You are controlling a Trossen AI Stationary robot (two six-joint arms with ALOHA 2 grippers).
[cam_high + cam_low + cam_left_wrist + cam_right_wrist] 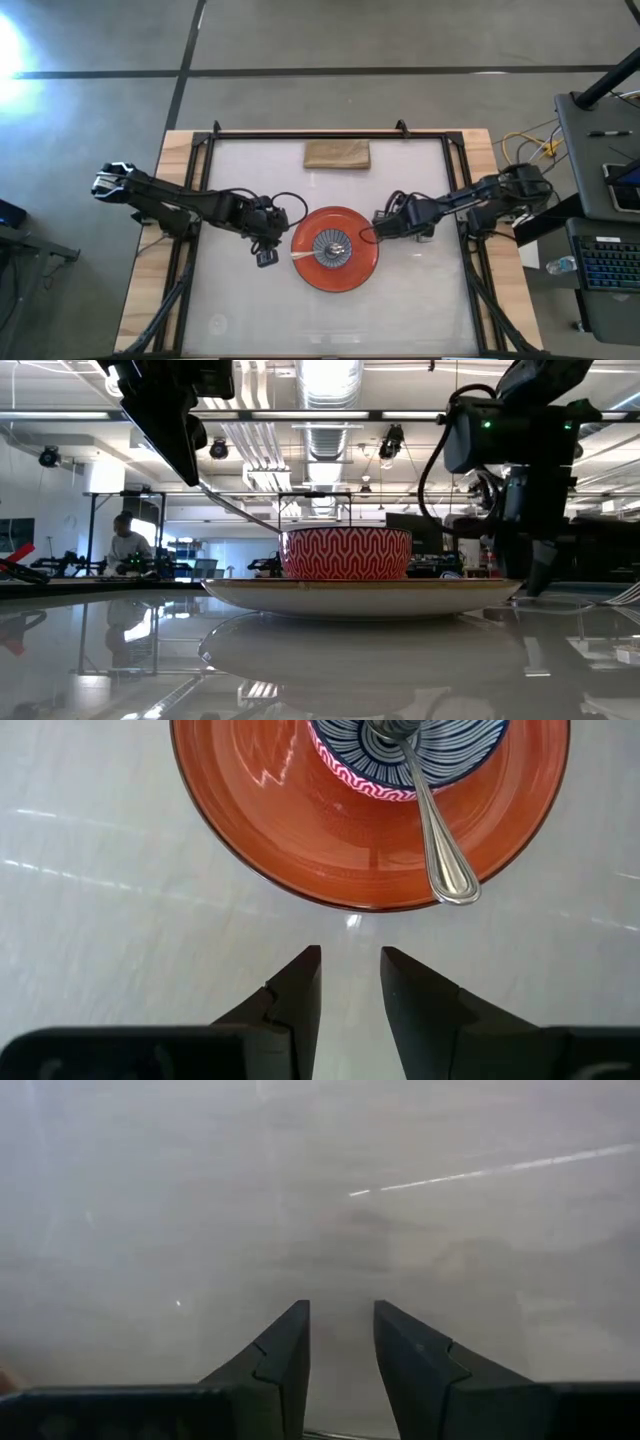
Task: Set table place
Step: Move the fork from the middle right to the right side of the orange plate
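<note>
An orange plate (335, 272) lies on the white table (250, 310) at its middle. A red-patterned bowl with a blue inside (333, 246) stands on the plate. A silver spoon (440, 840) has its head in the bowl, and its handle leans over the bowl's rim toward the table's left. My left gripper (268, 252) is just left of the plate, above the table, slightly open and empty (350, 965). My right gripper (378, 230) is at the plate's right rim, pointing down at the table, slightly open and empty (342, 1330).
A tan folded cloth (337, 154) lies flat near the table's far edge. The black metal frame (310, 133) borders the sheet. A dark desk with a keyboard (610, 265) stands off the table's right side. A person is in the room far behind (125, 545).
</note>
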